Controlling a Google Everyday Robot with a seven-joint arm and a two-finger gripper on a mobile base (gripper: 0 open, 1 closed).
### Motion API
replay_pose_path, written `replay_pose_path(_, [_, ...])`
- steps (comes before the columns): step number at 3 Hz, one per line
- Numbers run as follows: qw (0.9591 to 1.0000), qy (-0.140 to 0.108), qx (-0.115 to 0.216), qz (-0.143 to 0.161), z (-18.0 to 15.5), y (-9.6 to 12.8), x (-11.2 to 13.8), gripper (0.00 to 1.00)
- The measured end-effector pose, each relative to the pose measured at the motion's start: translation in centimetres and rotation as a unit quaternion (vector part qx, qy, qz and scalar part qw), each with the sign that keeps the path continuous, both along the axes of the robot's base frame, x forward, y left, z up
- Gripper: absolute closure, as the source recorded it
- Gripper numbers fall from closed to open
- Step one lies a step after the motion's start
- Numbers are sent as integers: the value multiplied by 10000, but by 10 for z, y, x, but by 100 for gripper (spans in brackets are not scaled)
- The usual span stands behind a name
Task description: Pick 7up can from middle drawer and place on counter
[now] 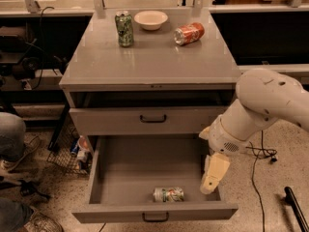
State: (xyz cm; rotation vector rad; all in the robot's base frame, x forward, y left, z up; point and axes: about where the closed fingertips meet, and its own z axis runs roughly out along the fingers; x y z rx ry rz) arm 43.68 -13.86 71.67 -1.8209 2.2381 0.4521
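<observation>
The gripper [211,180] hangs pointing downward over the right-hand side of the open middle drawer [140,166], just inside its right wall. It is fully open, and it grips nothing. The 7up can [168,194] lies on its side on the drawer floor, near the gripper on its picture-left and a little lower in the view, close to the drawer's front wall and apart from the gripper. Above the gripper's level, the shallower drawer front [111,122] is slightly out. The counter [149,62] lies higher and farther back. It carries an upright green can [124,28], a pale bowl [151,19] and an orange-red can [189,33] lying on its side, all well apart from the gripper.
</observation>
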Motion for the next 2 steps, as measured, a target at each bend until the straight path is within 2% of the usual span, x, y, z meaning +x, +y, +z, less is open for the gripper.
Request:
replay_pose_path(1, [10000, 2, -2, 3, 0, 0, 0, 0])
replay_pose_path(2, [9992, -247, 286, 162, -39, 14, 23, 0])
